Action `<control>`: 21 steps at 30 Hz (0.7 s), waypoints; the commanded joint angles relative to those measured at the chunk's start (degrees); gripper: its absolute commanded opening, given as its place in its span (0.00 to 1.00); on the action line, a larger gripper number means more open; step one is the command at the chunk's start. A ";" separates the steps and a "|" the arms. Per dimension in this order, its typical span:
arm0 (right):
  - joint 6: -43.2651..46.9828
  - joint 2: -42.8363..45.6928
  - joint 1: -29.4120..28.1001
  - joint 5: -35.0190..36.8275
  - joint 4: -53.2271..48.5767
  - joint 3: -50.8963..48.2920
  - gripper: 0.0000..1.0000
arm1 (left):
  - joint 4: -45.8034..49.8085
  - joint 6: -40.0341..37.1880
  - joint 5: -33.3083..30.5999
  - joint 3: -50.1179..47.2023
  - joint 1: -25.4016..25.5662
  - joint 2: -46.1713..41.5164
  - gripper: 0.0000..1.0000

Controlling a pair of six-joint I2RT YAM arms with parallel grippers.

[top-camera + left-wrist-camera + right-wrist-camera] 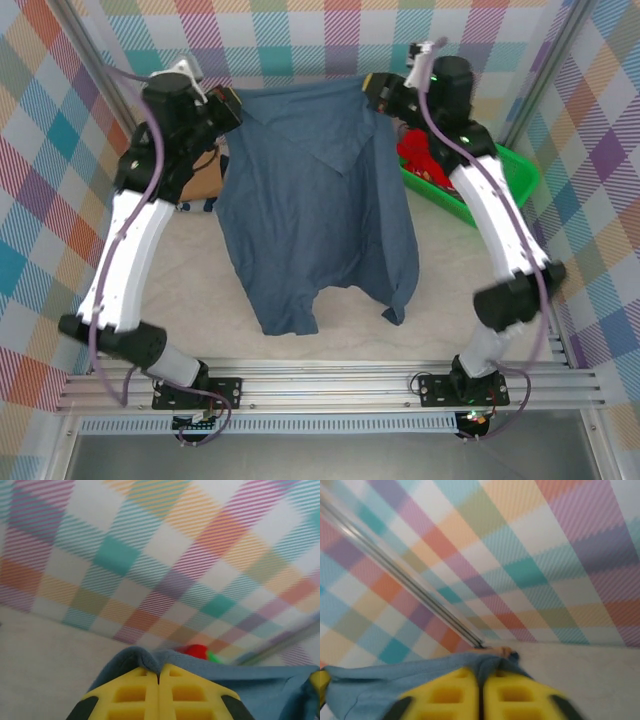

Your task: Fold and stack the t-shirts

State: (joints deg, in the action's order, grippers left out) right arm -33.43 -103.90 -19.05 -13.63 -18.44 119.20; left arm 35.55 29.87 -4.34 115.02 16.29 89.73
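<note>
A slate-blue t-shirt [315,200] hangs spread by its hem between the left gripper [228,105] and the right gripper [372,90], draped over the pale, matte table [440,300]. Pastel checked walls [40,200] enclose the cell. From above, a red t-shirt [422,158] sits in a green basket [515,170], and a tan t-shirt [205,182] lies behind the left arm. The wrist cameras show each gripper's hollow-celled yellow fingers [130,692] [445,695] pressed together on a fold of soft blue cloth.
</note>
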 commanded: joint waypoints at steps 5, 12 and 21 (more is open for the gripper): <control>-0.04 -12.06 2.25 1.89 -17.27 8.47 0.61 | 10.49 3.54 7.38 1.63 -8.20 13.57 0.50; -4.58 9.31 1.56 6.87 -17.57 -24.05 0.60 | 12.45 3.34 7.18 -17.30 -6.91 2.29 0.51; -21.01 32.32 -0.20 5.59 -31.39 -64.54 0.55 | 18.85 9.48 14.18 -54.95 -4.74 -12.83 0.49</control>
State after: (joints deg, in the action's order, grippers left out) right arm -47.48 -71.55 -19.27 -6.70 -43.44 61.47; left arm 49.17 36.69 6.87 67.05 11.18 76.86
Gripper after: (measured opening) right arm 0.542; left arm 0.490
